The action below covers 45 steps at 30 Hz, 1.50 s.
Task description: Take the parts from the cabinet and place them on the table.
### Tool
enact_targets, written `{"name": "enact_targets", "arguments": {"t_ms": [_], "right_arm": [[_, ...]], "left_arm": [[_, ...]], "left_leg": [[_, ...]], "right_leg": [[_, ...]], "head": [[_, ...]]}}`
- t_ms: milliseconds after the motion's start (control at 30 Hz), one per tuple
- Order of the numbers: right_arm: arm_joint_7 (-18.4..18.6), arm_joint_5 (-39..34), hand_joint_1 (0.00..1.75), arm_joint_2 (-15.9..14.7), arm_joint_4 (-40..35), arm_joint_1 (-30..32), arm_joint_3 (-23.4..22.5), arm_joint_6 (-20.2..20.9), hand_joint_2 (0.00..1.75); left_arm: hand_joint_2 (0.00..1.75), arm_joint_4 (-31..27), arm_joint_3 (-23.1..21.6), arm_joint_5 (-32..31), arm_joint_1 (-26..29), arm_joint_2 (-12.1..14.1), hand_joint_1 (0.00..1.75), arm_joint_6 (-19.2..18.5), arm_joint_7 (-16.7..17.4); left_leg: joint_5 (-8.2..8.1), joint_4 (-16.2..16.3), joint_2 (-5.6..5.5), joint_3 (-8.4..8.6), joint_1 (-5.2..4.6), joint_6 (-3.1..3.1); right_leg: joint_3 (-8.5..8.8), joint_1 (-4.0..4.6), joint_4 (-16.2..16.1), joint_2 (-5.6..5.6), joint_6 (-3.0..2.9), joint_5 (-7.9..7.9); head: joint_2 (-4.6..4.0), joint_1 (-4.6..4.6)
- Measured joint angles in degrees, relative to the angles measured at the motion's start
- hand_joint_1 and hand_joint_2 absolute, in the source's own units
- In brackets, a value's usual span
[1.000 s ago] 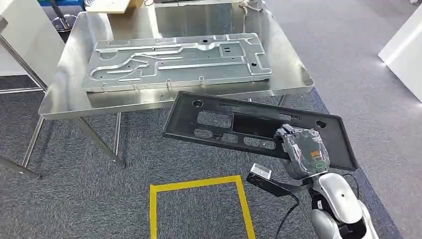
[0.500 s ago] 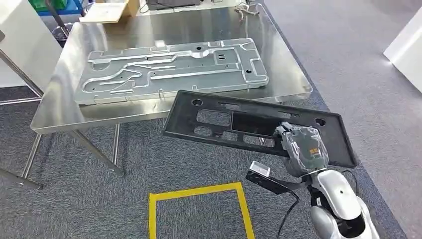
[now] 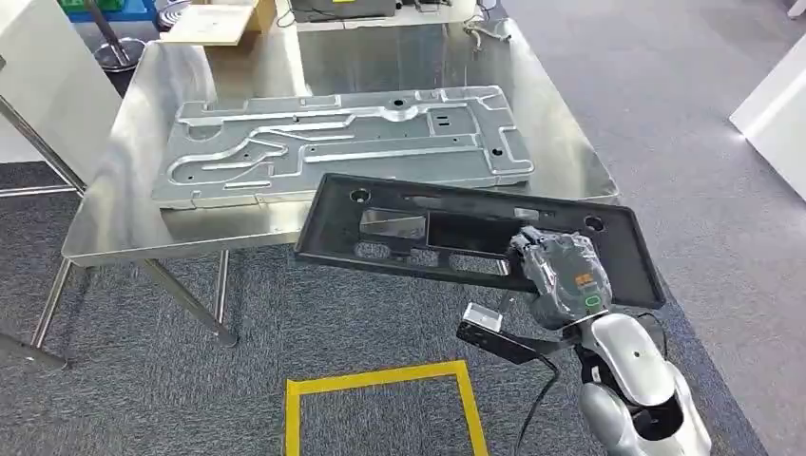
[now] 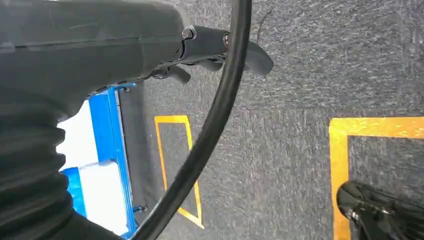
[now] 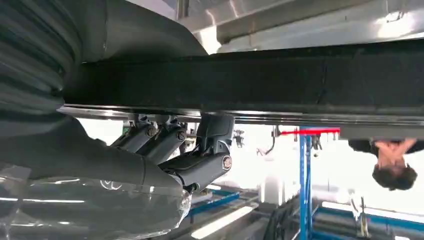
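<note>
Head view: right hand [image 3: 561, 280] grips the black plastic panel [image 3: 447, 237] by its near edge, panel held over the steel table's [image 3: 124, 214] near edge. Grey metal plate [image 3: 342, 142] lies flat on the table, just beyond the panel. Left hand [image 4: 210, 47] fingers curled, holding nothing.

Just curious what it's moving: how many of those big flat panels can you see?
2. A silver metal panel lies flat on the steel table; a black panel is held by the right hand over the table's near edge.

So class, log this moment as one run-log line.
right hand: holds black panel | panel: partly over table edge | metal plate: on table | left hand: hangs over floor
</note>
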Motion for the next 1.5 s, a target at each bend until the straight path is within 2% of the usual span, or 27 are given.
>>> {"name": "enact_targets", "arguments": {"t_ms": [67, 133, 200, 233, 333, 400, 467, 500, 533, 633, 667, 700, 767, 867, 900, 967, 1000, 1067, 1133, 1167, 1200, 1233, 1267, 1300, 1367, 1400, 1500], "right_arm": [[0.2, 0.4, 1.75, 0.2, 0.5, -0.4, 0.8, 0.4, 1.75], [0.2, 0.7, 1.75, 0.5, 1.0, -1.2, 1.6, 0.4, 1.75], [0.2, 0.7, 1.75, 1.0, 1.5, -2.0, 2.7, 0.4, 1.75], [0.3, 0.7, 1.75, 1.2, 1.7, -2.1, 3.0, 0.4, 1.75], [0.6, 0.9, 1.75, 1.6, 2.5, -2.7, 4.4, 0.4, 1.75], [0.9, 1.0, 1.75, 1.8, 3.0, -3.7, 5.1, 0.4, 1.75], [0.9, 0.9, 1.75, 1.9, 3.3, -3.9, 5.5, 0.4, 1.75], [0.9, 0.8, 1.75, 1.9, 3.5, -3.9, 5.8, 0.5, 1.75], [0.9, 0.8, 1.75, 1.9, 3.8, -3.9, 6.0, 0.5, 1.75], [0.9, 0.7, 1.75, 1.9, 4.0, -4.0, 6.3, 0.5, 1.75], [0.9, 0.6, 1.75, 1.9, 4.1, -4.2, 6.3, 0.5, 1.75], [0.9, 0.6, 1.75, 1.9, 4.3, -4.3, 6.4, 0.5, 1.75], [0.9, 0.6, 1.75, 1.9, 4.4, -4.2, 6.6, 0.6, 1.75], [1.0, 0.6, 1.75, 1.9, 4.4, -4.5, 6.7, 0.6, 1.75], [1.0, 0.6, 1.75, 1.9, 4.5, -4.8, 6.7, 0.6, 1.75], [1.0, 0.6, 1.75, 2.0, 4.5, -4.7, 6.9, 0.6, 1.75], [1.0, 0.6, 1.75, 2.0, 4.6, -4.6, 7.0, 0.6, 1.75], [1.0, 0.6, 1.75, 2.0, 5.0, -4.6, 7.2, 0.7, 1.75], [1.0, 0.6, 1.75, 2.0, 5.0, -4.8, 7.3, 0.7, 1.75], [1.0, 0.5, 1.75, 2.0, 5.1, -4.9, 7.4, 0.7, 1.75], [1.0, 0.5, 1.75, 2.0, 5.4, -5.1, 7.5, 0.8, 1.75], [1.0, 0.5, 1.75, 2.2, 5.5, -5.5, 7.8, 1.0, 1.75], [1.0, 0.5, 1.75, 2.4, 5.5, -5.5, 8.0, 1.1, 1.75], [1.0, 0.5, 1.75, 2.6, 5.8, -5.7, 8.2, 1.2, 1.75], [1.3, 0.6, 1.75, 2.8, 6.1, -6.2, 8.5, 1.4, 1.75], [1.3, 0.6, 1.75, 3.0, 6.3, -6.7, 8.7, 1.4, 1.75], [1.4, 0.6, 1.75, 3.3, 6.7, -7.1, 9.1, 1.4, 1.75]], "left_arm": [[1.75, 0.0, 0.1, 0.3, 0.1, 0.0, 0.00, 0.0, 0.0], [1.75, 0.0, 0.2, 0.5, 0.1, 0.1, 0.00, 0.0, 0.0], [1.75, 0.0, 0.3, 0.5, -0.1, 0.2, 0.00, 0.0, -0.1], [1.75, 0.0, 0.3, 0.5, -0.1, 0.3, 0.00, 0.0, -0.1], [1.75, 0.0, 0.3, 0.6, -0.1, 0.6, 0.00, -0.3, -0.1], [1.75, 0.0, 0.3, 0.7, -0.3, 0.6, 0.00, -0.4, -0.2], [1.75, 0.0, 0.3, 1.0, -0.2, 0.7, 0.00, -0.3, -0.2], [1.75, 0.0, 0.3, 1.0, 0.0, 0.7, 0.00, -0.3, -0.2], [1.75, 0.0, 0.3, 1.1, 0.1, 0.7, 0.00, -0.3, -0.2], [1.75, 0.0, 0.4, 1.2, 0.2, 0.9, 0.00, -0.2, -0.3], [1.75, 0.0, 0.4, 1.2, 0.3, 0.9, 0.00, -0.2, -0.3], [1.75, 0.0, 0.4, 1.2, 0.2, 0.9, 0.00, -0.2, -0.3], [1.75, 0.0, 0.4, 1.2, 0.4, 0.9, 0.00, -0.1, -0.3], [1.75, 0.0, 0.4, 1.2, 0.4, 0.9, 0.00, -0.1, -0.3], [1.75, 0.0, 0.5, 1.2, 0.3, 0.9, 0.00, -0.1, -0.3], [1.75, 0.0, 0.7, 1.3, 0.1, 0.9, 0.00, -0.1, -0.3], [1.75, 0.0, 0.8, 1.4, 0.2, 0.9, 0.00, -0.1, -0.3], [1.75, 0.0, 1.0, 1.5, 0.3, 0.9, 0.00, -0.1, -0.4], [1.75, 0.0, 1.1, 1.6, 0.3, 0.9, 0.00, -0.1, -0.5], [1.75, 0.0, 1.2, 1.7, 0.3, 0.9, 0.00, -0.1, -0.5], [1.75, 0.0, 1.2, 1.7, 0.2, 0.9, 0.00, -0.1, -0.5], [1.75, 0.0, 1.2, 1.8, 0.0, 0.9, 0.00, -0.1, -0.5], [1.75, 0.0, 1.2, 1.9, 0.1, 0.9, 0.00, -0.1, -0.5], [1.75, 0.0, 1.2, 2.1, 0.1, 0.9, 0.00, -0.1, -0.5], [1.75, 0.0, 1.2, 2.2, 0.0, 1.0, 0.00, -0.1, -0.5], [1.75, 0.0, 1.2, 2.3, -0.1, 1.1, 0.00, -0.1, -0.6], [1.75, 0.0, 1.3, 2.6, -0.1, 1.2, 0.00, -0.1, -0.7]], "left_leg": [[-0.78, 0.0, -0.07, 1.10, -0.14, -0.11], [-1.72, 0.0, -0.06, 2.33, -0.25, -0.45], [-2.31, 0.0, -0.01, 2.36, -0.40, -1.13], [-2.57, -0.3, 0.01, 2.45, -0.39, -1.50], [-3.24, 1.0, 0.10, 3.32, -0.25, -2.32], [-4.70, 8.2, 0.05, -0.59, -0.16, -2.77], [-8.07, 15.7, 0.06, -5.62, 0.10, -3.57], [-8.60, 17.5, 0.07, -7.30, 0.23, -3.76], [-7.37, 16.6, 0.08, -7.77, 0.37, -3.90], [2.41, 3.6, 0.10, -3.96, 0.44, -3.33], [3.16, 1.4, 0.05, -3.49, 0.38, -3.01], [0.43, 0.4, 0.32, -3.55, -0.03, -2.77], [1.84, 0.3, 0.20, -3.28, -0.13, -1.70], [1.69, -0.4, 0.17, -1.05, 0.30, -0.71], [1.45, -0.4, 0.14, -0.83, 0.29, -0.36], [0.86, -0.4, 0.11, -0.47, 0.14, -0.10], [0.56, -0.3, 0.06, -0.24, 0.06, -0.11], [-0.08, -0.3, 0.01, 0.60, -0.04, -0.16], [-1.02, -0.3, -0.01, 2.03, -0.15, -0.40], [-1.43, -0.5, 0.00, 2.14, -0.09, -0.65], [-1.51, -0.4, -0.02, 2.57, -0.25, -0.91], [-1.82, -0.6, 0.05, 2.34, -0.21, -1.42], [-1.95, -0.6, 0.12, 2.76, -0.24, -1.84], [-1.62, 0.1, 0.12, 3.12, -0.38, -2.16], [-2.93, 1.5, 0.13, 2.95, -0.12, -2.62], [-4.13, 4.1, 0.14, 1.58, -0.11, -2.79], [-8.66, 16.2, 0.15, -6.11, 0.08, -3.65]], "right_leg": [[0.77, 0.11, -4.7, 0.00, -0.47, 4.78], [4.19, 0.51, -14.6, -0.09, -1.49, 11.56], [4.52, 1.10, -16.0, -0.09, -1.93, 8.61], [4.66, 1.11, -16.2, -0.13, -2.19, 10.03], [6.48, 0.58, -17.1, -0.16, -3.06, 9.71], [7.21, 0.46, -17.5, -0.19, -3.56, 9.34], [7.77, 0.47, -17.5, -0.19, -3.62, 8.65], [8.23, 0.47, -17.5, -0.15, -3.60, 8.24], [8.78, 0.47, -17.5, -0.08, -3.55, 7.84], [10.73, 0.44, -17.5, -0.03, -3.08, 6.42], [11.02, 0.47, -17.4, -0.02, -2.82, 6.11], [10.72, 0.60, -17.3, 0.16, -2.49, 5.96], [11.09, 0.65, -16.9, 0.16, -1.62, 5.85], [10.82, 0.54, -14.5, 0.10, -1.04, 4.73], [8.99, 0.52, -11.3, 0.08, -0.91, 3.31], [3.35, 0.44, -3.0, 0.07, -0.56, -0.30], [1.22, 0.45, -0.6, 0.07, -0.45, -0.73], [0.80, 0.47, -2.8, 0.06, -0.55, 2.40], [4.44, 0.63, -13.0, 0.00, -1.36, 9.99], [5.68, 0.88, -15.7, -0.12, -1.90, 10.59], [5.22, 1.40, -16.0, -0.22, -1.99, 8.38], [5.38, 1.42, -16.2, -0.20, -2.41, 8.00], [5.56, 1.38, -16.5, -0.19, -2.80, 9.53], [5.85, 1.23, -16.7, -0.11, -3.13, 9.32], [7.15, 0.88, -17.2, -0.20, -3.67, 9.26], [7.42, 0.78, -17.2, -0.23, -3.95, 9.12], [8.01, 0.79, -17.2, -0.20, -4.23, 8.30]], "head": [[0.00, 0.00], [0.00, 0.00], [0.00, -0.02], [0.00, 0.00], [0.00, -0.02], [0.00, 0.00], [0.00, 0.00], [0.00, -0.02], [0.00, 0.00], [0.00, 0.00], [0.00, 0.04], [0.00, -0.02], [0.00, 0.02], [0.00, 0.02], [0.00, 0.02], [0.00, 0.02], [0.00, 0.02], [0.00, 0.02], [0.00, 0.02], [0.00, 0.00], [0.00, 0.04], [0.00, 0.00], [0.00, 0.02], [0.00, 0.02], [0.00, 0.04], [0.00, 0.00], [0.00, 0.00]]}}
